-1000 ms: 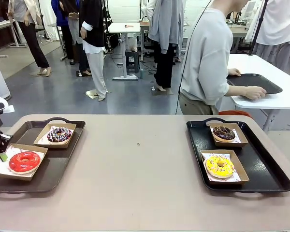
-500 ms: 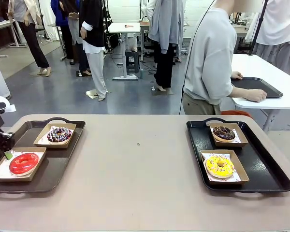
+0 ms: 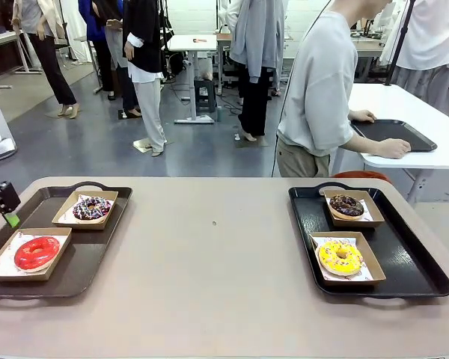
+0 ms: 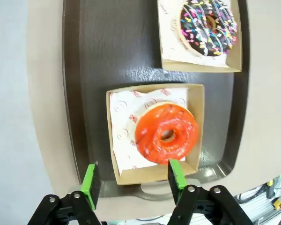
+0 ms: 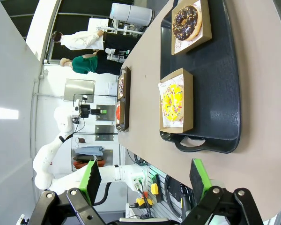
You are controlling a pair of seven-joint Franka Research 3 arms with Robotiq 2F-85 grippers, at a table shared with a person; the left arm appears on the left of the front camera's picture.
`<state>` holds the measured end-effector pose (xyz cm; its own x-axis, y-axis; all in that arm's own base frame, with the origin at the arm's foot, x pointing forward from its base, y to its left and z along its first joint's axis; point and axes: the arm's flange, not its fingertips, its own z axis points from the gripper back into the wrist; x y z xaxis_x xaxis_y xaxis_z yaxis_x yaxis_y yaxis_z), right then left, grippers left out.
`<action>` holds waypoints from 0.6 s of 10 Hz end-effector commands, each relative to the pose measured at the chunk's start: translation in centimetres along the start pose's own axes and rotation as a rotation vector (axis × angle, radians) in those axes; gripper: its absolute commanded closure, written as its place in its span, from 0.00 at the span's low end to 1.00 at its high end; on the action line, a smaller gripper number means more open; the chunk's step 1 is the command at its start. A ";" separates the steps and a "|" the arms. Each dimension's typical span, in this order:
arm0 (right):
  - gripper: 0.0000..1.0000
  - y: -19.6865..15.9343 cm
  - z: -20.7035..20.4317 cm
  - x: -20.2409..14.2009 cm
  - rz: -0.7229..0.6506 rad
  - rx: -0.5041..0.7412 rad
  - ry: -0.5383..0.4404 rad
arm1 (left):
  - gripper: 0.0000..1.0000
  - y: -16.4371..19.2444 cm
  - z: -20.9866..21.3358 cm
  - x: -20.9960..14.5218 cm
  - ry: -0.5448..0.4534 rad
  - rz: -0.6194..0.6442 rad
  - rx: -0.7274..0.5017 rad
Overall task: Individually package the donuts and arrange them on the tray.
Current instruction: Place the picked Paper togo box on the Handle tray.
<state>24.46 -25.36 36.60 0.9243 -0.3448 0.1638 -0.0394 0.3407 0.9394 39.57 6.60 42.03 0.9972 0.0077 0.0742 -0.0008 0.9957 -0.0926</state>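
Over at the far left edge, the left gripper (image 3: 1, 203) hangs above the near part of the brown tray (image 3: 97, 247). Its wrist view looks straight down: the jaws stand wide apart with nothing between them, the green pads (image 4: 90, 180) framing the near rim of a cardboard box (image 4: 155, 132) without touching it. That box holds the red donut (image 3: 37, 252) on printed paper and sits at the near left of the brown tray. Behind it, at the far end of that tray, a second box carries the sprinkled chocolate donut (image 3: 92, 208). The two boxes lie near each other but apart.

Across the bare middle of the table (image 3: 217, 277) comes the black tray (image 3: 411, 262) on the right. Its near box holds the yellow donut (image 3: 340, 257); its far box holds the dark donut (image 3: 346, 205). Both boxes sit toward the tray's left side.

The right gripper (image 5: 143, 178) is wide open and empty, well clear of the black tray in its own wrist view.

Beyond the table, a person (image 3: 322, 90) in a grey top stands side-on, hands on another dark tray (image 3: 404, 134) at a white table to the right.
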 end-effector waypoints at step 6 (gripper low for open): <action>0.00 0.0 0.1 -0.1 0.010 0.016 -0.012 | 0.00 -1.3 4.0 -1.8 -0.034 -0.029 -0.006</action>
<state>24.46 -25.36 36.60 0.9243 -0.3448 0.1637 -0.0393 0.3407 0.9393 37.30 5.63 46.27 0.9931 -0.0172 0.1161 0.0284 0.9950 -0.0956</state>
